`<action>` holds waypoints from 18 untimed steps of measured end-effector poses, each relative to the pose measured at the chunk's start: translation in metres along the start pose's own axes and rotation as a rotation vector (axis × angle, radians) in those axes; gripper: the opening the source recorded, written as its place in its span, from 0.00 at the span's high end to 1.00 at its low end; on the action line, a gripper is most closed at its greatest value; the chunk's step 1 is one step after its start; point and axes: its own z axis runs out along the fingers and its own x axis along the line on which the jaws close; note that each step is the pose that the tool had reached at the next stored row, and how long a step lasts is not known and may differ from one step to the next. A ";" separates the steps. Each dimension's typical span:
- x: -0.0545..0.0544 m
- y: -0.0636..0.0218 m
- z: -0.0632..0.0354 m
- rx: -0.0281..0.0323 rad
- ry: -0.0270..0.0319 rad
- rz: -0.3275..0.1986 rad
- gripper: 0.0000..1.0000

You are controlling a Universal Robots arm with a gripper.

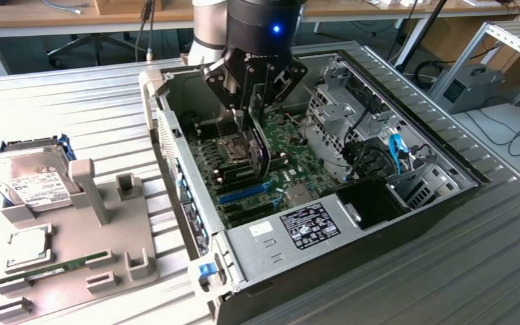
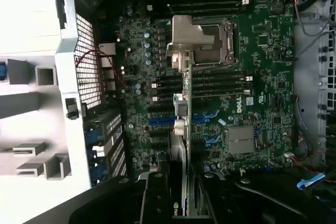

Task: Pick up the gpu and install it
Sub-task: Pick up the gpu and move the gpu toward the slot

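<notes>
The gpu [image 1: 258, 152] is a thin dark card hanging on edge inside the open computer case [image 1: 269, 244], just above the motherboard [image 1: 300, 159]. My gripper [image 1: 252, 115] is shut on its upper edge, reaching down into the case from above. In the wrist view the gpu [image 2: 180, 140] runs edge-on from between my gripper's [image 2: 181, 205] black fingers [image 2: 155, 198] out over the blue expansion slots [image 2: 163, 121]. In the exterior view the card's lower end sits close over those blue slots [image 1: 242, 193]; I cannot tell whether it touches them.
A grey holder [image 1: 106, 257] at the exterior view's left carries a silver hard drive [image 1: 30, 179], a green memory stick [image 1: 52, 266] and a square chip [image 1: 27, 245]. Inside the case are the processor socket [image 2: 202, 43], a drive cage [image 1: 341, 108] and blue cables [image 1: 395, 149].
</notes>
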 end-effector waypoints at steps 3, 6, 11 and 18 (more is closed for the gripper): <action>-0.003 0.0034 0.0014 -0.0001 0.0000 0.000 0.74; -0.006 0.0069 0.0027 -0.0001 0.0000 -0.001 0.74; -0.014 0.0134 0.0058 -0.0001 -0.0001 -0.001 0.74; -0.024 0.0201 0.0116 -0.0001 0.0000 -0.001 0.74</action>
